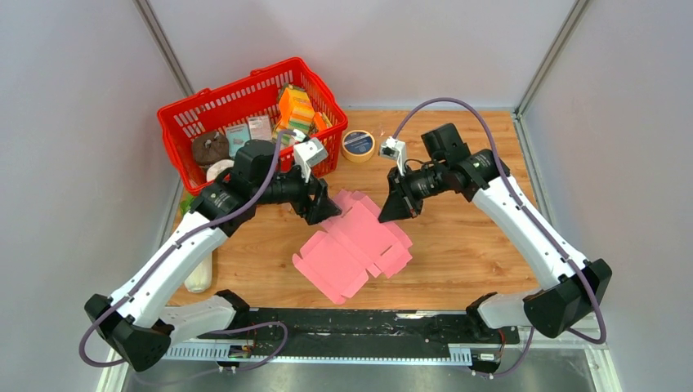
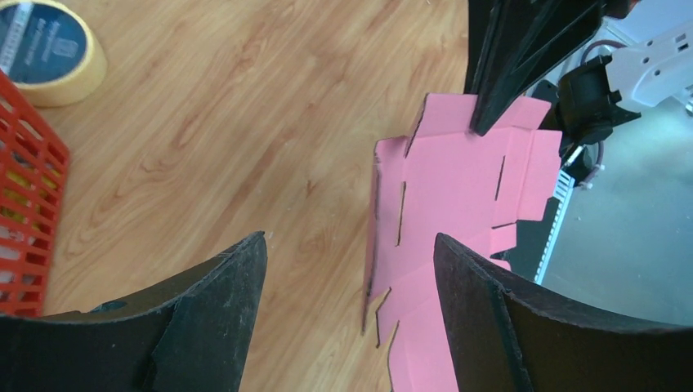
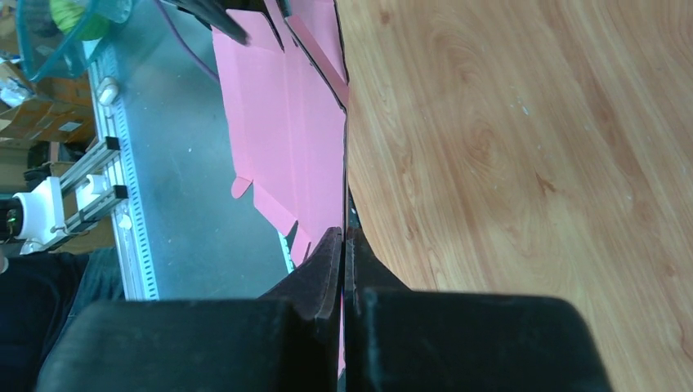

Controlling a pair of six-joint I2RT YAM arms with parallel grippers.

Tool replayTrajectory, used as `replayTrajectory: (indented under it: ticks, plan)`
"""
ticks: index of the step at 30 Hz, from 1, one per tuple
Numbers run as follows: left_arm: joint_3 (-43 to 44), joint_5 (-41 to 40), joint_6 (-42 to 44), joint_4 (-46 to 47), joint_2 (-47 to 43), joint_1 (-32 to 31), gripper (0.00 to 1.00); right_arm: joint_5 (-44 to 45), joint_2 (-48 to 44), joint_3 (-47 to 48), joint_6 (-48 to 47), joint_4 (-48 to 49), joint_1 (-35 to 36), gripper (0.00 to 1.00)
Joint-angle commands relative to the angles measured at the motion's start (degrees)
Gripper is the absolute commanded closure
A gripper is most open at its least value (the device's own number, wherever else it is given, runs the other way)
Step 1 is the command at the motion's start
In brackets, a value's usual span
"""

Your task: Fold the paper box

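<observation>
The paper box (image 1: pixel 351 245) is a flat pink notched cut-out with flaps, held up in the air above the table. My right gripper (image 1: pixel 391 214) is shut on the far-right edge. In the right wrist view the card (image 3: pixel 286 122) runs edge-on into the closed jaws (image 3: pixel 343 233), with pink showing between them. My left gripper (image 1: pixel 327 208) hangs open at the card's far-left flap. In the left wrist view the pink sheet (image 2: pixel 458 188) stands between the spread fingers (image 2: pixel 350 238), close to the right one, and neither finger grips it.
A red basket (image 1: pixel 188 110) with orange-and-green packs (image 1: pixel 296 106) and small cartons stands at the back left, its wall (image 2: pixel 24 204) close to my left gripper. A yellow tape roll (image 1: pixel 358 145) lies beside it. A white bottle (image 1: pixel 198 273) lies by the left arm.
</observation>
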Motion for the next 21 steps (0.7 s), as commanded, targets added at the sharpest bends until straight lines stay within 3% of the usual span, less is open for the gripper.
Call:
replayTrajectory:
  ticks: [1,7,8,10,11,12,15,21]
  plan:
    - [-1.7,2.8,-0.4,1.9,1.3,-0.1,0.19,-6.2,-0.7,2.6,-1.3,3.0,1.1,1.0]
    - [-3.2,8.7,-1.8,4.8,1.6,-0.2,0.52,-6.5,-0.6,2.0,-1.0,5.2,1.6,1.0]
    - [-3.5,9.0,-1.8,5.8,1.4,-0.2,0.66,-6.1,-0.7,1.5,-0.6,6.2,1.6,0.97]
    - [-3.7,9.9,-1.5,5.9,1.0,-0.2,0.8,-5.2,-1.0,-0.2,1.5,10.0,1.6,0.88]
    - [-3.7,10.0,-1.3,5.4,1.0,-0.2,0.93,-4.3,-1.2,-1.1,2.7,11.8,1.5,0.77]
    - [-3.8,10.2,-0.7,5.1,0.7,-0.2,0.98,-3.7,-1.5,-3.5,3.9,13.8,1.5,0.72]
    - [-4.4,11.8,-0.5,4.8,-0.8,-0.2,1.0,-4.7,-3.6,-9.8,8.7,22.8,1.0,0.6]
    - [-6.7,15.5,-1.1,5.8,-4.3,-0.1,1.0,-7.6,-6.1,-15.4,15.8,35.3,0.3,0.55]
